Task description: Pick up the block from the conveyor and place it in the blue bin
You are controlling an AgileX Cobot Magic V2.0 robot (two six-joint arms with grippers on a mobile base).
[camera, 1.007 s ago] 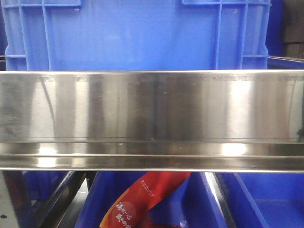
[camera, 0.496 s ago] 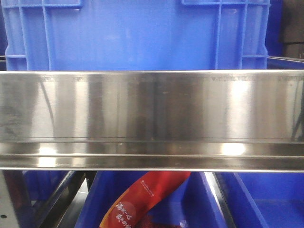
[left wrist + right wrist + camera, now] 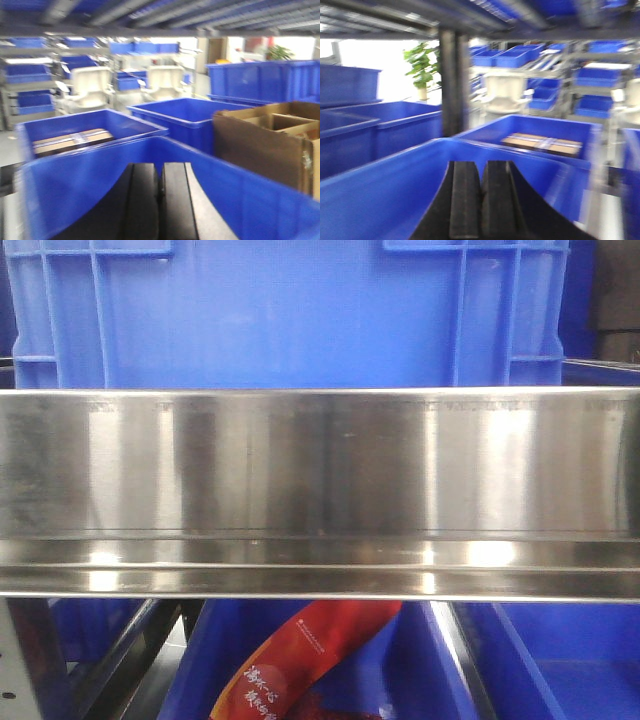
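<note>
No block shows in any view, and the belt's top is hidden. A shiny steel side rail of the conveyor (image 3: pixel 320 490) fills the front view, with a big blue bin (image 3: pixel 290 315) standing behind it. In the left wrist view my left gripper (image 3: pixel 160 172) is shut with nothing between its black fingers, and it points at a blue bin wall (image 3: pixel 75 190). In the right wrist view my right gripper (image 3: pixel 481 172) is likewise shut and empty, in front of a blue bin wall (image 3: pixel 380 195). Both wrist views are blurred.
Below the rail lie blue crates (image 3: pixel 560 660) and a red printed bag (image 3: pixel 300 660). A brown cardboard box (image 3: pixel 270 140) stands right of the left gripper. A dark upright post (image 3: pixel 451 80) rises ahead of the right gripper. Shelves of blue crates fill the background.
The reflections on the steel rail have shifted slightly. Nothing else in the front view has moved.
</note>
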